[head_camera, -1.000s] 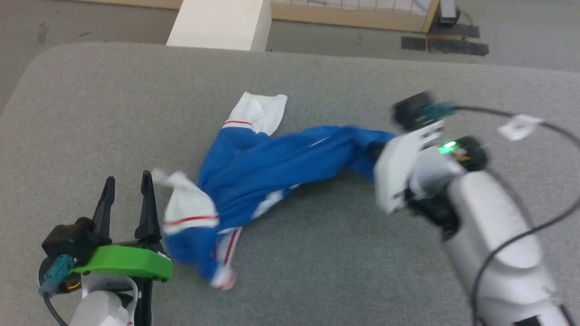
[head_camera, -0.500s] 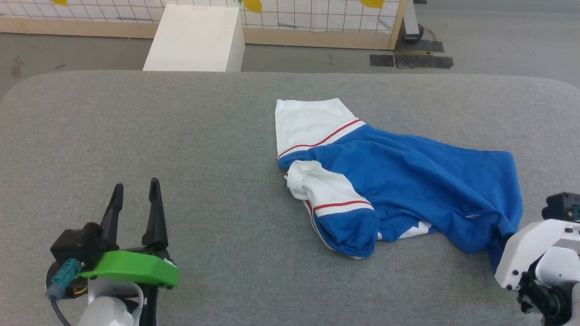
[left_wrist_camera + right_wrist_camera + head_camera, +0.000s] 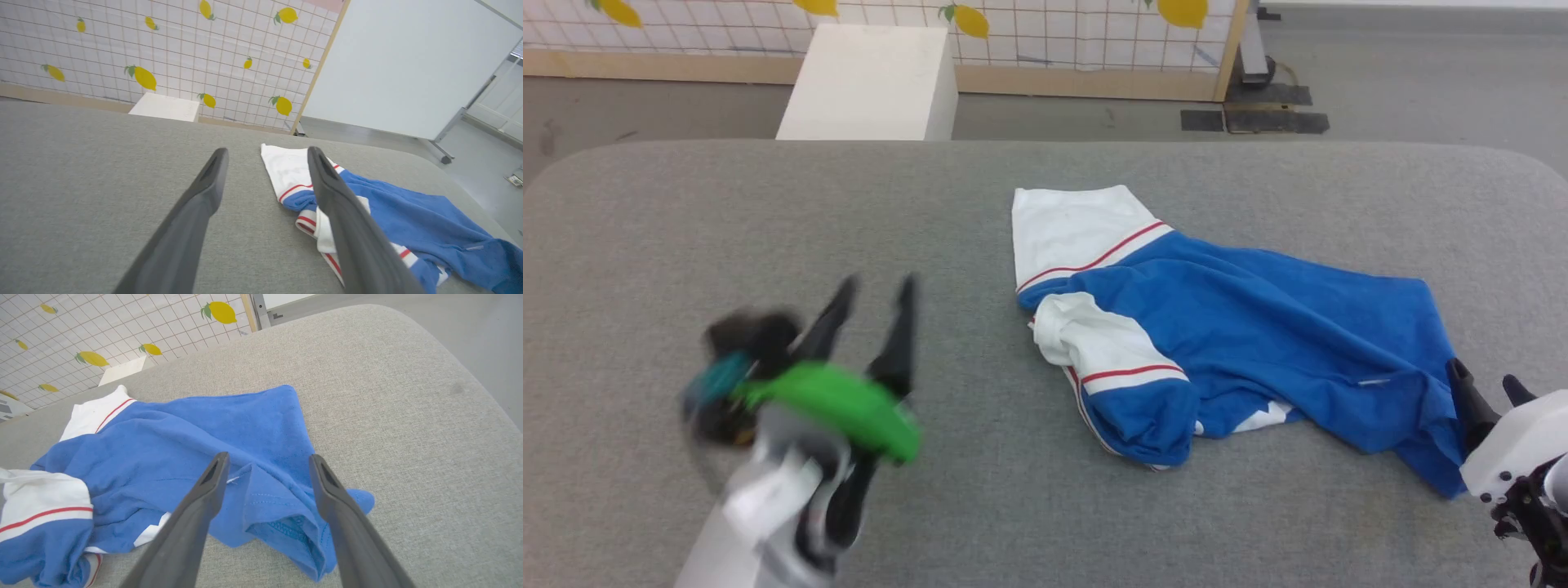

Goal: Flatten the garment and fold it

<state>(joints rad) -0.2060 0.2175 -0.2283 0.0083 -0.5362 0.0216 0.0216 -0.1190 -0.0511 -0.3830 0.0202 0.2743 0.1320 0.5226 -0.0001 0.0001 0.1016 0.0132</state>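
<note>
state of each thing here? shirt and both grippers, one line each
garment: crumpled and unfolded on the table, far sleeve spread flat, near sleeve bunched, held by nothing
left gripper: open, empty, blurred in the head view, apart from the garment
right gripper: open, empty, fingers either side of the garment's folded hem corner, not closed on it

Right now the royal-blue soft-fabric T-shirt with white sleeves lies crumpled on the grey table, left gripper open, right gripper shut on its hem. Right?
Not quite: the right gripper is open, jaws apart by the hem of the royal-blue T-shirt, gripping nothing, as the right wrist view shows. The rest holds.
</note>
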